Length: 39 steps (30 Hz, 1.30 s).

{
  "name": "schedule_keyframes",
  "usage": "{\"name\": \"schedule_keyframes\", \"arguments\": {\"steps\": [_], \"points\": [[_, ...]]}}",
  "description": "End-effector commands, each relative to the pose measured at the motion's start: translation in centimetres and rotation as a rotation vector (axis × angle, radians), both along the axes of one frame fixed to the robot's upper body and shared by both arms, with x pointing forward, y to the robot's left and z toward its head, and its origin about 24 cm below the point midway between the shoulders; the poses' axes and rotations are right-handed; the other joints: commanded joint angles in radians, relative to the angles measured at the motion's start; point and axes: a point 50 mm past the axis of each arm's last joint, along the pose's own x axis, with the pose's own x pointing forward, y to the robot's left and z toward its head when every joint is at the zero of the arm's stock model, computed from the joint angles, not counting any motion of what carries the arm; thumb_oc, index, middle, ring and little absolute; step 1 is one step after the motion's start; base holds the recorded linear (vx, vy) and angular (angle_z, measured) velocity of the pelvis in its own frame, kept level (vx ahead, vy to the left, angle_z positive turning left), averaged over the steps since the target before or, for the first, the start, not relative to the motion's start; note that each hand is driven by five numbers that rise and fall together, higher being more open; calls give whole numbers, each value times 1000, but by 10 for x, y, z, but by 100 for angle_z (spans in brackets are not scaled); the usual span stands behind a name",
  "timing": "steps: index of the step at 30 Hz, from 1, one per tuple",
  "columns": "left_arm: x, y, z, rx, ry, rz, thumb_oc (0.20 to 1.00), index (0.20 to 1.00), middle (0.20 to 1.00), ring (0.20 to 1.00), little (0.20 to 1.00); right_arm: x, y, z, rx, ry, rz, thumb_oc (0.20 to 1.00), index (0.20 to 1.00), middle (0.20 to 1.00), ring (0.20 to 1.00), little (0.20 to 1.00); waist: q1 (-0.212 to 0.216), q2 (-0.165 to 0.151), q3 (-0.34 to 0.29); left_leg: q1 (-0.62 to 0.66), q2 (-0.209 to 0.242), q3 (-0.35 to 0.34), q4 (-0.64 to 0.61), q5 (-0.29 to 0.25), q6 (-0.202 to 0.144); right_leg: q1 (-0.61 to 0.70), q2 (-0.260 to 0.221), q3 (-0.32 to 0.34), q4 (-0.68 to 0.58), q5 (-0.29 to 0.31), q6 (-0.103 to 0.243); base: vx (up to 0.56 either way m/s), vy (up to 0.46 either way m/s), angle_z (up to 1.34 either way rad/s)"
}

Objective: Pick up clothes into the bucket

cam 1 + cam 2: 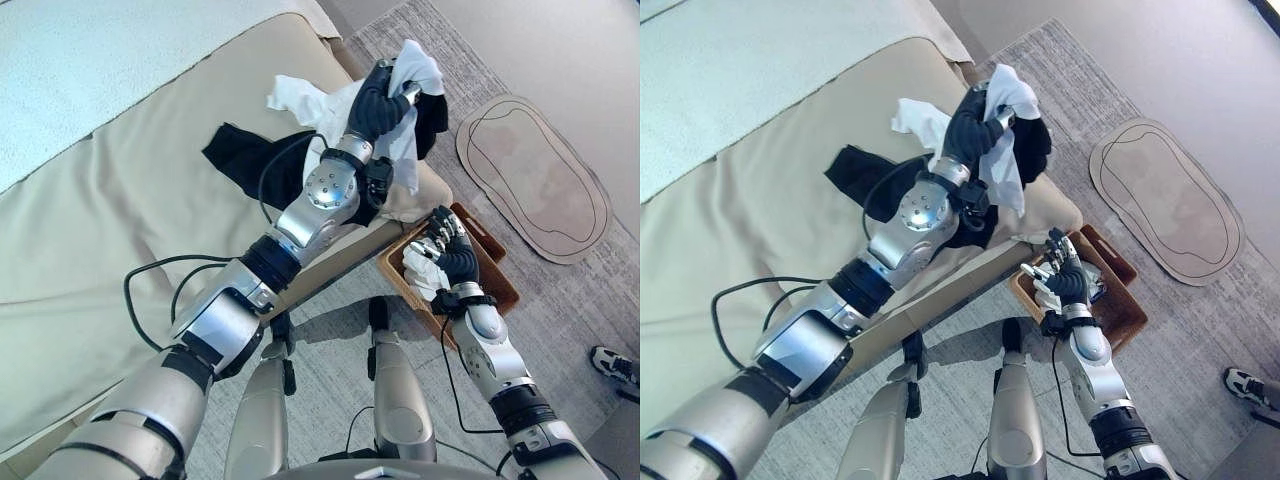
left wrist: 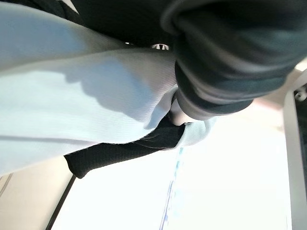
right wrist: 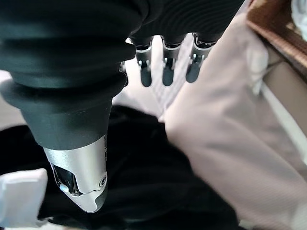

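Left hand [image 1: 380, 100] grips white and black clothes [image 1: 415, 70] above the bed [image 1: 120, 200]; right hand [image 1: 447, 250], fingers relaxed, hovers over the basket [image 1: 495, 285]. Carry the bundle fully over the basket before releasing.

The sofa [image 1: 120, 200] took the left and middle of the scene, with a blanket [image 1: 100, 60] on its far left part. Clothes [image 1: 300, 130] lay on its right end. The left hand [image 1: 378, 105] held a cloth [image 1: 415, 65] above that end. The basket [image 1: 500, 290] stood on the floor just right of the sofa, the right hand [image 1: 450, 255] over it. A mat [image 1: 540, 170] lay beyond the basket.
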Motion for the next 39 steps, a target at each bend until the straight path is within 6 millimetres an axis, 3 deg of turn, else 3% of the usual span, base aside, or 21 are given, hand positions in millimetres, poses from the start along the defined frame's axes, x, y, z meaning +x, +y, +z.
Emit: {"name": "schedule_keyframes", "arguments": {"steps": [1,7,10,13,14,17,18,20,21,22,24,28,35,39], "points": [[-20,-19,40,-114,-151,-102,200,200,200,200,200,-9,-7,-1,-9,-8,1,1000,1000,1000,1000,1000,-4,18,-142,-18,43,26,35,-29,19,-9,-2,3,-69,111,9,-3,5,-12],[0,10,32,-47,-162,80,200,200,200,200,200,-12,-10,-4,-29,1,-6,1000,1000,1000,1000,1000,-3,15,-139,-30,45,28,38,-28,20,-23,-1,2,-68,110,7,-5,-8,-7],[14,45,29,-17,-185,256,200,200,200,200,200,-14,-12,-6,-37,1,-18,1000,1000,1000,1000,1000,3,8,-131,-44,45,27,40,-26,18,-34,0,0,-66,111,6,0,0,0],[19,62,29,2,-202,340,200,200,200,200,200,-16,-13,-6,-38,-2,-22,1000,1000,1000,1000,1000,5,6,-127,-50,44,27,43,-26,18,-39,-1,-2,-64,111,6,0,0,0],[25,85,31,30,-230,451,200,200,200,200,200,-18,-15,-9,-47,5,-26,1000,1000,1000,1000,1000,9,4,-123,-55,44,27,46,-27,17,-41,-1,-3,-63,112,6,0,0,0],[29,116,35,28,-251,590,200,200,200,200,200,-21,-17,-10,-48,3,-28,1000,1000,1000,1000,1000,15,1,-119,-63,42,27,51,-30,15,-43,-4,-8,-63,112,8,0,0,0],[29,116,35,28,-251,591,200,200,200,200,200,-21,-16,-10,-48,3,-28,1000,1000,1000,1000,1000,14,1,-119,-63,42,27,52,-30,15,-43,-4,-9,-63,112,8,0,0,0],[30,156,39,78,-303,781,200,200,200,200,200,-24,-18,-11,-47,0,-28,1000,1000,1000,1000,1000,24,0,-115,-64,45,25,61,-41,12,-39,-2,-11,-62,107,8,0,0,0],[29,169,38,90,-311,840,200,200,200,200,200,-25,-19,-12,-45,1,-28,1000,1000,1000,1000,1000,27,-1,-115,-65,46,25,63,-42,12,-38,-3,-13,-63,107,8,0,0,0],[29,169,39,90,-312,841,200,200,200,200,200,-25,-19,-12,-45,0,-28,1000,1000,1000,1000,1000,25,-2,-117,-68,43,25,59,-36,13,-40,-5,-13,-65,112,8,10,-2,-3],[28,205,37,165,-323,997,200,200,200,200,200,-27,-21,-13,-47,2,-26,1000,1000,1000,1000,1000,33,-3,-116,-71,43,25,65,-41,11,-39,-6,-16,-64,109,10,5,-2,2],[26,243,26,239,-277,1123,200,200,200,200,200,-27,-22,-12,-34,-5,-23,1000,1000,1000,1000,1000,43,-6,-113,-83,43,25,74,-41,9,-42,-7,-21,-63,108,10,-8,0,6],[27,276,-3,428,-195,1269,200,200,200,200,200,-23,-16,-1,-36,-49,16,1000,1000,1000,1000,1000,47,-32,-66,-125,54,42,134,-67,13,-97,6,-8,-13,95,6,-33,15,-1],[26,280,-20,465,-146,1294,200,200,200,200,200,-22,-18,3,-45,-69,5,1000,1000,1000,1000,1000,44,-44,-34,-165,59,51,191,-88,20,-141,13,6,33,85,2,-57,28,-11]]}}
